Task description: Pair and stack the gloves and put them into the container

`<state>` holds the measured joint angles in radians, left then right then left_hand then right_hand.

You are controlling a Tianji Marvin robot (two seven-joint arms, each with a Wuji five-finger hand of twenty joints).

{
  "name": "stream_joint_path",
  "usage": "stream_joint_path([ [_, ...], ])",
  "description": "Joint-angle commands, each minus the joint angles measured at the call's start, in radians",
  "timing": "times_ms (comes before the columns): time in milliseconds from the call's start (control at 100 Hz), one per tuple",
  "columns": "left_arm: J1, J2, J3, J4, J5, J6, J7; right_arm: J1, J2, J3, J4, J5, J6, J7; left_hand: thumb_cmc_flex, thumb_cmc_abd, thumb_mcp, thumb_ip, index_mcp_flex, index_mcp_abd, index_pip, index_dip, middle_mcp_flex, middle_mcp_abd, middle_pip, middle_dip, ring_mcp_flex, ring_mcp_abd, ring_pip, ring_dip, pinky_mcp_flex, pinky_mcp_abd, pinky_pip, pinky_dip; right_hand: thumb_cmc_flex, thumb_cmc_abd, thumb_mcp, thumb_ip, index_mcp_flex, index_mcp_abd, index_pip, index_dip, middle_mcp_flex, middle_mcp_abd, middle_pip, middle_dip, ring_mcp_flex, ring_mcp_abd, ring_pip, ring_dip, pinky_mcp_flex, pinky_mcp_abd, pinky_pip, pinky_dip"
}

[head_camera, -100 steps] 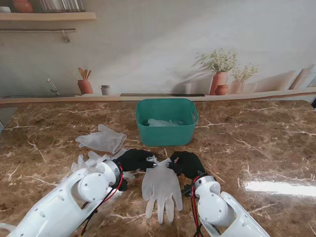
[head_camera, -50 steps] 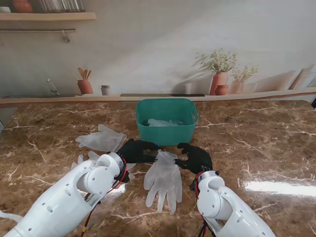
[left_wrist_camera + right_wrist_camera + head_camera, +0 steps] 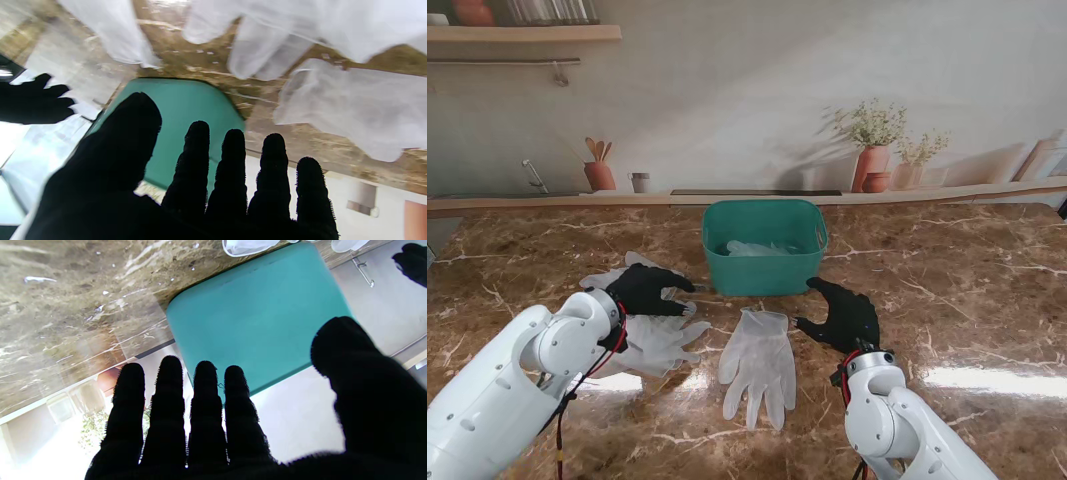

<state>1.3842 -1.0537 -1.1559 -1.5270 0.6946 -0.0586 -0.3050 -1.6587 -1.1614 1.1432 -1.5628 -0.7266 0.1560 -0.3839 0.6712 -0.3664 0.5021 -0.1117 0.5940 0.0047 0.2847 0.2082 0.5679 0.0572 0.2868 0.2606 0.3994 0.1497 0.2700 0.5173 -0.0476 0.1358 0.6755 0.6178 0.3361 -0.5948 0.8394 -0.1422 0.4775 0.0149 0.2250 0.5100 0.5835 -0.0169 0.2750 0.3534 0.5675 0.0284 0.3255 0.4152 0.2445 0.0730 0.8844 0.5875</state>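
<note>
Brown marble counter [image 3: 987,290] below a shelf-lined wall; left hand [image 3: 647,290] and right hand [image 3: 845,316] spread, holding nothing.

Kitchen, marble counter [image 3: 987,290], utensil pot [image 3: 599,175]

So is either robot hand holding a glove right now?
No, the left hand and right hand both have spread, empty fingers, and the glove lies flat on the table between them.

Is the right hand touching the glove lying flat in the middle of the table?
Apart. The stand view shows bare marble between the right hand and the middle glove, and the fingers are spread, holding nothing.
</note>
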Motion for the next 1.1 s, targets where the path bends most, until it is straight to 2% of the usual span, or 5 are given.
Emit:
stream_joint_path([
  [0,-0.060,0.015,-0.004,0.062,-0.005,0.003,-0.017,-0.010,0.000,-0.001,-0.007,0.001,-0.003,0.008,0.000,-0.016,0.054,0.009,0.028,-0.036,0.035,0.022,-0.036,-0.020,-0.002,-0.009,-0.034,-0.036,-0.036,-0.002,-0.019,-0.002,0.010,0.029,-0.020,0.006,-0.010,0.043,-0.005,-0.009,0.008,-0.012,-0.003,0.002,0.010,-0.022,-0.006,-0.017,-0.009,-0.024,0.002,-0.018,-0.020,-0.010],
  [330,-0.269,0.004,0.145,0.327,0.028,0.012,0.051,-0.004,-0.002,0.005,-0.005,0.004,-0.015,0.002,0.029,0.003,0.186,0.001,-0.120,-0.073,-0.056,-0.019,-0.158,-0.033,0.003,-0.006,-0.149,-0.059,-0.047,0.003,-0.025,-0.026,-0.104,0.016,-0.021,0.001,0.014,0.044,0.000,-0.015,0.015,-0.021,0.006,0.002,0.011,-0.025,0.004,-0.018,-0.009,-0.023,0.013,-0.011,-0.025,-0.002],
  [730,-0.498,-0.047,0.435,0.593,-0.061,0.021,0.143,-0.013,-0.004,0.018,0.004,0.014,-0.023,-0.009,0.112,-0.035,0.304,0.015,-0.410,-0.220,-0.202,-0.112,-0.374,-0.100,-0.017,0.163,-0.324,-0.091,0.103,0.268,-0.054,-0.102,-0.386,0.233,-0.021,-0.001,0.048,0.044,0.017,-0.026,0.026,-0.026,0.027,-0.001,0.016,-0.022,0.023,-0.019,0.002,-0.015,0.028,-0.004,-0.013,0.012],
  [1020,-0.627,-0.105,0.639,0.769,-0.140,-0.015,0.178,-0.021,-0.006,0.023,-0.002,0.013,-0.034,-0.022,0.095,-0.063,0.296,0.008,-0.319,-0.245,-0.001,-0.012,-0.411,-0.104,-0.117,0.242,-0.346,-0.099,0.004,0.266,-0.038,-0.108,-0.460,0.207,-0.019,-0.001,0.066,0.043,0.030,-0.041,0.036,-0.028,0.040,-0.002,0.019,-0.019,0.034,-0.020,0.006,-0.012,0.034,-0.001,-0.009,0.016],
  [1090,-0.651,-0.126,0.681,0.821,-0.159,-0.030,0.194,-0.026,-0.005,0.026,-0.005,0.009,-0.035,-0.025,0.084,-0.079,0.298,0.006,-0.206,-0.254,0.258,0.165,-0.407,-0.105,-0.108,0.260,-0.347,-0.102,-0.014,0.269,-0.037,-0.110,-0.458,0.196,-0.016,-0.002,0.072,0.043,0.034,-0.044,0.038,-0.029,0.043,-0.002,0.019,-0.018,0.035,-0.021,0.005,-0.012,0.035,0.000,-0.009,0.017],
])
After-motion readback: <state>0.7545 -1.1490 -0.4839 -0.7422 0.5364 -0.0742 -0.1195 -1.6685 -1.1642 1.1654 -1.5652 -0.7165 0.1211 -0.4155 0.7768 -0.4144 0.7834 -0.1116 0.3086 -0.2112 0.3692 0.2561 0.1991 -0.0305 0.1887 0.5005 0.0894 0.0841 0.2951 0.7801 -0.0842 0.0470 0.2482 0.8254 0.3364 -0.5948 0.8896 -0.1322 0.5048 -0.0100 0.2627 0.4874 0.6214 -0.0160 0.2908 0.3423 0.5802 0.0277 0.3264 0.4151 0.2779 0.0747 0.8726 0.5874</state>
